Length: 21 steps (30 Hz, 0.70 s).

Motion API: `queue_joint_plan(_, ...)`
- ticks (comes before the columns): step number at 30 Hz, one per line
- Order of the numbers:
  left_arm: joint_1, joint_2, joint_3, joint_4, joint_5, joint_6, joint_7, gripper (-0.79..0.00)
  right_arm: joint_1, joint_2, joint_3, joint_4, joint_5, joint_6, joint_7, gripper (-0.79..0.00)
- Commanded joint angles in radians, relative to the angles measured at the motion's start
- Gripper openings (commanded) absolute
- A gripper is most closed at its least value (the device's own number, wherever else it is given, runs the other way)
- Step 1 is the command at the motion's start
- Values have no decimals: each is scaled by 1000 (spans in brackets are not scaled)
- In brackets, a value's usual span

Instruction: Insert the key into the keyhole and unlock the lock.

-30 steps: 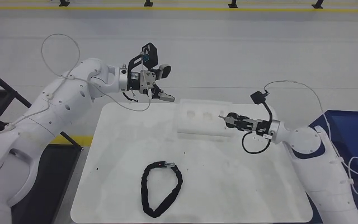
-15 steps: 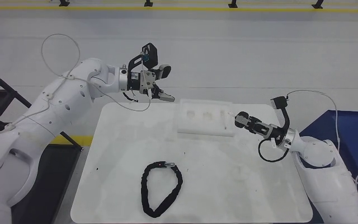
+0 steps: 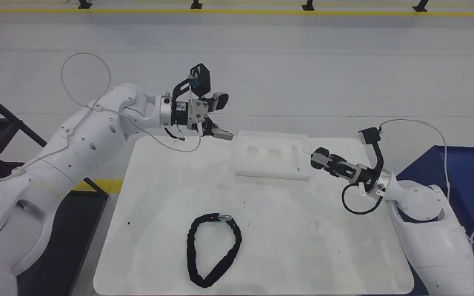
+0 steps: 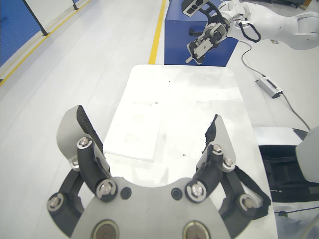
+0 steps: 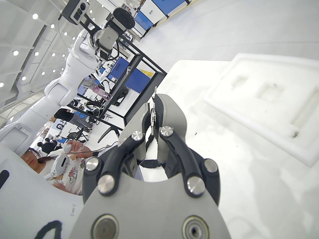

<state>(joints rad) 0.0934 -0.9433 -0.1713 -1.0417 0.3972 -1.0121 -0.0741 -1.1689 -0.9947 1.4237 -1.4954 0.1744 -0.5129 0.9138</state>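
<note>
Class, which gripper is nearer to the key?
Right. The right gripper is shut on the key. The left gripper, open, is past the opposite end of the tray.

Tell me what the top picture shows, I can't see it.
A black chain lock lies looped on a white table. Beyond it sits a white foam tray; the right end effector holds a small key beside the tray, and the left end effector hovers open.
</note>
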Motion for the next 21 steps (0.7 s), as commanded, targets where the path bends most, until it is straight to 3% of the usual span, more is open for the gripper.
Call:
queue_joint_plan(1, 24, 3, 0, -4, 50, 0, -1, 0, 0, 0, 0, 0, 0, 0, 0, -785)
queue_joint_plan(13, 153, 20, 1, -29, 173, 0, 24, 0, 0, 0, 0, 0, 0, 0, 0, -785)
queue_joint_plan(21, 242, 3, 1, -29, 232, 0, -14, 0, 0, 0, 0, 0, 0, 0, 0, -785)
